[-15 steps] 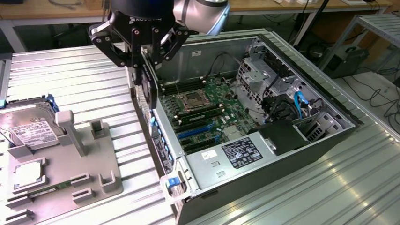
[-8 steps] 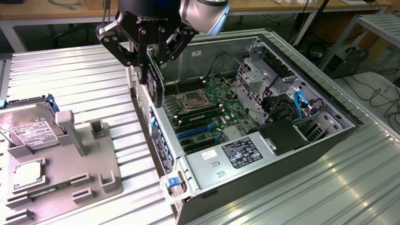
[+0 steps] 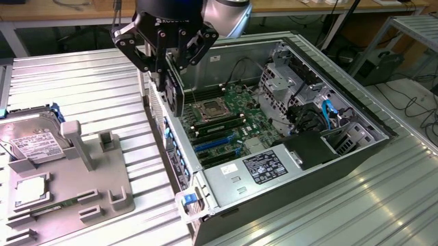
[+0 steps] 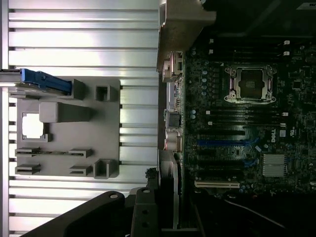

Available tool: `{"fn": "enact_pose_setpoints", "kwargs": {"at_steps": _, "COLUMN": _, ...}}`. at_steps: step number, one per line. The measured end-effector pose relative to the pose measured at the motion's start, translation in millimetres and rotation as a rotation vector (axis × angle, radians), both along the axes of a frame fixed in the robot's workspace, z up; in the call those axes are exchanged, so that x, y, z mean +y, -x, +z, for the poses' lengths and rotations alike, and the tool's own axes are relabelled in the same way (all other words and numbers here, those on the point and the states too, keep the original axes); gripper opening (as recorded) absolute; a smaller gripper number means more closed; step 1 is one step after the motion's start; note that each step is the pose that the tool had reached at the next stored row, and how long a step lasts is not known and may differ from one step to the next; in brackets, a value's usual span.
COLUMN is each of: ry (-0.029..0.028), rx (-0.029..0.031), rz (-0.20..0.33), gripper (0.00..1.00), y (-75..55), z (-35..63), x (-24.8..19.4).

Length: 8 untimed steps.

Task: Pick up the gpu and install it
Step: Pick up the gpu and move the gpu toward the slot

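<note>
The gripper is up in the air w/ its jaws shut tight on the gpu, which hangs down on its edge. The gpu is over the side wall of the open PC case, by the motherboard. The grey holder & hard drive sit at the exterior view's left.

The gpu, a thin dark card, hangs upright on edge over the open case's rear wall, seemingly not yet seated.
</note>
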<state>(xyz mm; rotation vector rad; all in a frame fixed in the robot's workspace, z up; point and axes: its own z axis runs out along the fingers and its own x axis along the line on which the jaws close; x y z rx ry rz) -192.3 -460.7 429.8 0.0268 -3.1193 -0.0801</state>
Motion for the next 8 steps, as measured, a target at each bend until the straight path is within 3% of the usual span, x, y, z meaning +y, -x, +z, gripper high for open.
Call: {"fn": "enact_pose_setpoints", "kwargs": {"at_steps": 8, "ry": 0.0, "rx": 0.0, "rz": 0.0, "gripper": 0.28, "y": -8.3, "z": -0.2, "x": 0.0}}
